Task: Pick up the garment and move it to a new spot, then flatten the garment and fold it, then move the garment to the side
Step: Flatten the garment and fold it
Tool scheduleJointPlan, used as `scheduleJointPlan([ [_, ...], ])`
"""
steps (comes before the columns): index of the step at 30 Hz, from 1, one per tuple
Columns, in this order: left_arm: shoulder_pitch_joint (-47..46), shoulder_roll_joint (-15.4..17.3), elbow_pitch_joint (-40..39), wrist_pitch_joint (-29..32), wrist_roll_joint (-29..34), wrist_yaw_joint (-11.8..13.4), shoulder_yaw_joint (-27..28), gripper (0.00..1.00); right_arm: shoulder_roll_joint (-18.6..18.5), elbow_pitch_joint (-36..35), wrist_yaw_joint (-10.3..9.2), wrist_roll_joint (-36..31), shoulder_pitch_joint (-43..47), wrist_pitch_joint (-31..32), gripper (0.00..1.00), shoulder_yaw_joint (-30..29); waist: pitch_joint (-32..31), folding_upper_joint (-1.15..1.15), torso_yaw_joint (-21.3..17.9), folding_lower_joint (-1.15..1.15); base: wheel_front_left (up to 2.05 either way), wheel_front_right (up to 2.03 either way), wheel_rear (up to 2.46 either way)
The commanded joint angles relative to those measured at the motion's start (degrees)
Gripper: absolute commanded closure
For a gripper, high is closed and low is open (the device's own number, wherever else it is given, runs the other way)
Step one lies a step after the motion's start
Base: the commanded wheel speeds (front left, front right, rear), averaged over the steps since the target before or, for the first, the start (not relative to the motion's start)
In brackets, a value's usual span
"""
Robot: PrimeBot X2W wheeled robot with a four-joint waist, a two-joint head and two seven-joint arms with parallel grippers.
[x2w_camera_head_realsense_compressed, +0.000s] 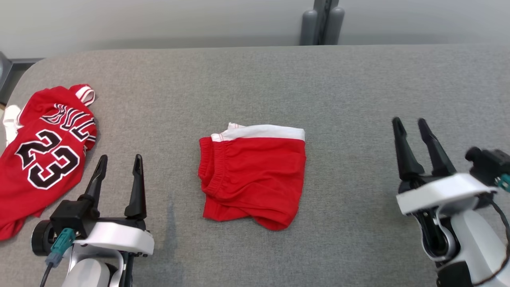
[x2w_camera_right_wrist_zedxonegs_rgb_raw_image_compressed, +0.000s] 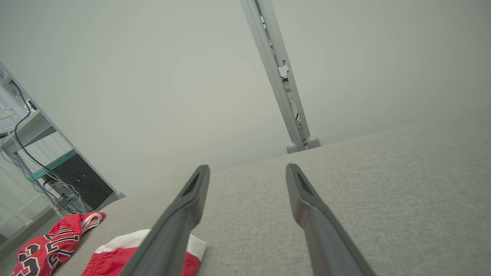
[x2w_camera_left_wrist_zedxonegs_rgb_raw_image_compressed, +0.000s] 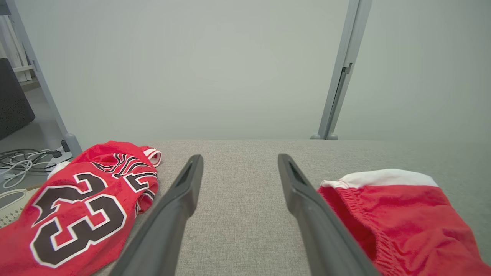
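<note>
The garment [x2w_camera_head_realsense_compressed: 253, 179] is a pair of red shorts with a white waistband, lying folded into a rough square at the middle of the grey table [x2w_camera_head_realsense_compressed: 279, 79]. My left gripper [x2w_camera_head_realsense_compressed: 121, 157] hovers open to its left, nothing between the fingers. In the left wrist view the left gripper [x2w_camera_left_wrist_zedxonegs_rgb_raw_image_compressed: 240, 157] stands open with the garment [x2w_camera_left_wrist_zedxonegs_rgb_raw_image_compressed: 402, 214] just right of its right finger. My right gripper [x2w_camera_head_realsense_compressed: 409, 120] is open and empty, well to the right of the shorts. The right wrist view shows the right gripper [x2w_camera_right_wrist_zedxonegs_rgb_raw_image_compressed: 247, 166] open over bare cloth, the garment [x2w_camera_right_wrist_zedxonegs_rgb_raw_image_compressed: 111, 258] at lower left.
A red jersey [x2w_camera_head_realsense_compressed: 44, 155] with a black 23 lies crumpled at the table's left edge, also seen as the jersey [x2w_camera_left_wrist_zedxonegs_rgb_raw_image_compressed: 76, 207] in the left wrist view. A grey post [x2w_camera_head_realsense_compressed: 322, 24] stands behind the table's far edge. Cables and a rack [x2w_camera_right_wrist_zedxonegs_rgb_raw_image_compressed: 57, 172] sit off to the left.
</note>
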Motion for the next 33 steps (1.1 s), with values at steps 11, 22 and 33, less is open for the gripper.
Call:
scheduleJointPlan([
  [11, 4.5, 2.3, -2.5, 1.2, -0.7, 1.4, 0.8, 0.0, 2.2, -11.6, 0.09, -17.9, 12.7, -0.3, 0.0, -8.2, -3.5, 0.0, -2.7, 0.0, 0.0, 0.0, 0.0],
  [22, 11.5, 3.0, -5.6, 2.7, -0.6, 3.3, 0.1, 0.0, 4.0, -15.6, 0.07, -23.5, 21.0, 2.9, 0.0, -10.4, -8.3, 0.0, -3.2, 0.0, 0.0, 0.0, 0.0],
  [33, 16.7, 3.4, -8.0, 4.7, -0.1, 4.8, -1.3, 0.0, 4.3, -17.5, 0.07, -25.3, 25.0, 5.4, 0.0, -11.4, -12.1, 0.0, -2.7, 0.0, 0.0, 0.0, 0.0],
])
